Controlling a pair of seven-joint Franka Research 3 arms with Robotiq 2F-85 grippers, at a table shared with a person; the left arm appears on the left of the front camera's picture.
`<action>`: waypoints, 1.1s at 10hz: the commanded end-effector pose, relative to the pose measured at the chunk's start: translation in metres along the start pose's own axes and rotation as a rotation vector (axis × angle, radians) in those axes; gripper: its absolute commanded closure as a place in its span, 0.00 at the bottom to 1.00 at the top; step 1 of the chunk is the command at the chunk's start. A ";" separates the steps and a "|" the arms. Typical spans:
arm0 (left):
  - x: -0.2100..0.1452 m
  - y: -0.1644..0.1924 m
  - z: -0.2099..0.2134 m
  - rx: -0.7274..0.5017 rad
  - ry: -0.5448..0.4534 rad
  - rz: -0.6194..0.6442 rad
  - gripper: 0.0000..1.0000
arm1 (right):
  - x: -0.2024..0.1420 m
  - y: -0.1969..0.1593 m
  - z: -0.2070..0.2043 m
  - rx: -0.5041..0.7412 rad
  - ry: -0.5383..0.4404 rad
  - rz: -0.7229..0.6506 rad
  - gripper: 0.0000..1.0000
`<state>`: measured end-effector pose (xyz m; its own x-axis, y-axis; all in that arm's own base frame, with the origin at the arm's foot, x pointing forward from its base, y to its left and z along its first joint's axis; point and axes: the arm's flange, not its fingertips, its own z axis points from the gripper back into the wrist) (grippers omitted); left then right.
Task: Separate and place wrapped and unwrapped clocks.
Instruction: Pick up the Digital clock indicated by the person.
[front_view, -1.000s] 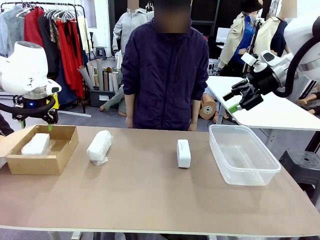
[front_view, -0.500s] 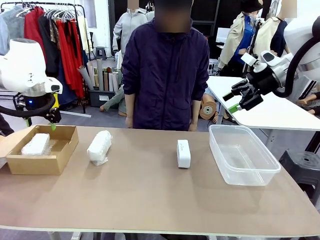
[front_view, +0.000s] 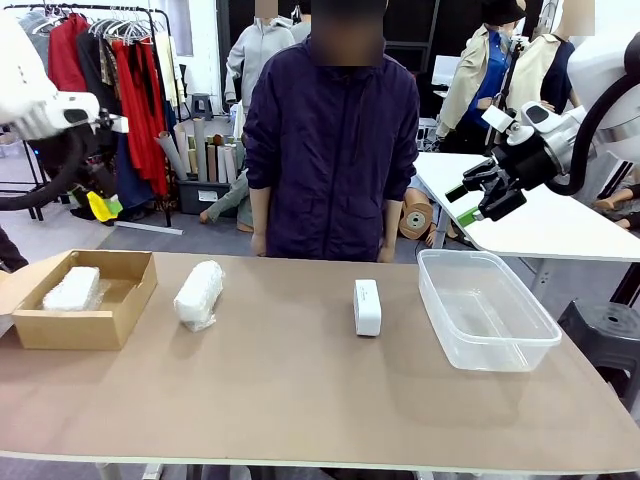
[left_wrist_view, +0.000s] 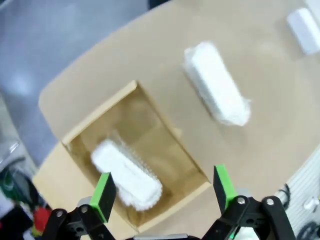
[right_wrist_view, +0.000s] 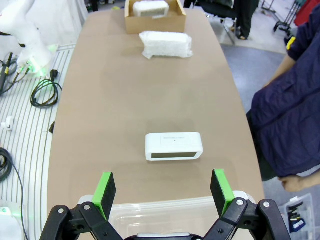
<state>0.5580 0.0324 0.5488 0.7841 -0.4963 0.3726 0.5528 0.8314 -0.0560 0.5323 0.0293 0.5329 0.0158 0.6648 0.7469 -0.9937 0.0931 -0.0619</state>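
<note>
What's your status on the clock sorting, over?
Left gripper and right gripper open, empty, up high. One wrapped clock in cardboard box, other wrapped clock beside it on table, unwrapped clock mid-table. Nothing blocking.

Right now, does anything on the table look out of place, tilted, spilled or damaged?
Nothing stands out. One bundle lies in the box, the second bundle on the table beside it; the clock stands upright mid-table, and the bin sits level. No spill or damage shows.

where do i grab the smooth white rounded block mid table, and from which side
Come from above and pinch the smooth white rounded rectangular block at mid-length, across its narrow width: its long sides look flat and parallel.
</note>
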 end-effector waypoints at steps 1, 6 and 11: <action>0.003 0.016 0.010 -0.190 -0.071 -0.147 0.00 | 0.002 0.001 0.001 0.000 -0.006 0.003 0.00; 0.018 0.012 0.017 -0.485 -0.353 -0.527 0.00 | 0.002 0.001 0.001 0.000 -0.006 0.003 0.00; 0.004 -0.010 0.019 -0.578 -0.420 -0.734 0.00 | 0.002 0.001 0.001 0.000 -0.006 0.003 0.00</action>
<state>0.5551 0.0235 0.5696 0.1538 -0.6331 0.7586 0.9867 0.0578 -0.1518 0.5323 0.0294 0.5329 0.0157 0.6648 0.7469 -0.9937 0.0931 -0.0619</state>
